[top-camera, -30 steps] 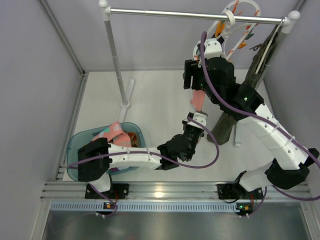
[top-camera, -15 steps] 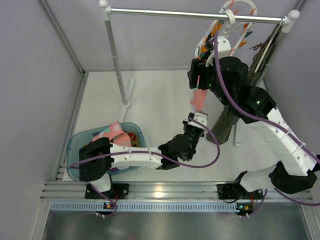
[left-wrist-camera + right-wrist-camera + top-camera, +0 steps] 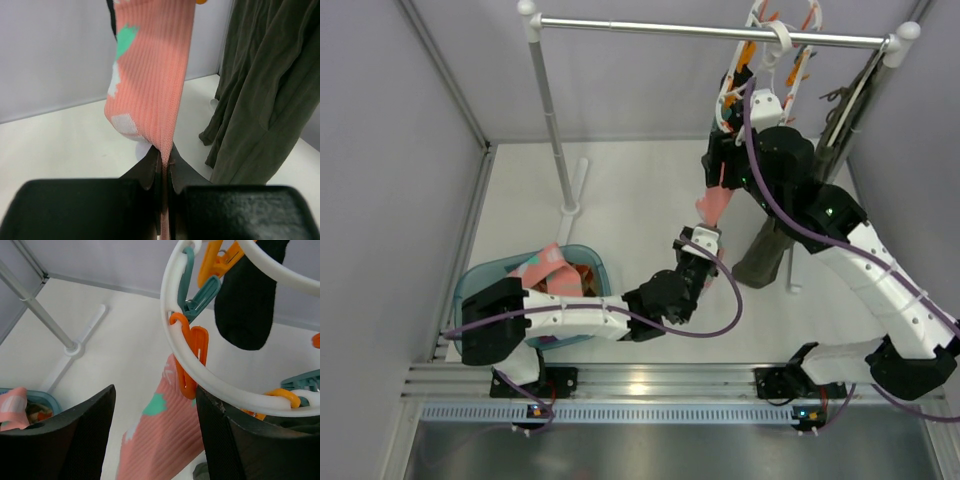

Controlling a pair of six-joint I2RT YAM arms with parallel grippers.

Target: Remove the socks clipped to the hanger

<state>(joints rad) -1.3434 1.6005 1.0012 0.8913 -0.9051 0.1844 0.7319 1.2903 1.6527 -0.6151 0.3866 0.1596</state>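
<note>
Left tool (image 3: 163, 167): pinching middle of pink sock (image 3: 150, 75), apparently to keep it taut. Right tool (image 3: 155, 435): spread below orange clip (image 3: 186, 360) on hanger (image 3: 169, 320), likely to squeeze it open.

You have no lettering, label, brand, number or sign to read in any view, whether on the pink sock (image 3: 150, 75), the white hanger (image 3: 169, 315) or the olive garment (image 3: 260, 90).

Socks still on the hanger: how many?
2. A pink sock hangs at an orange clip, its middle pinched by the left gripper; a black sock hangs further along the hanger. More may be hidden.
</note>
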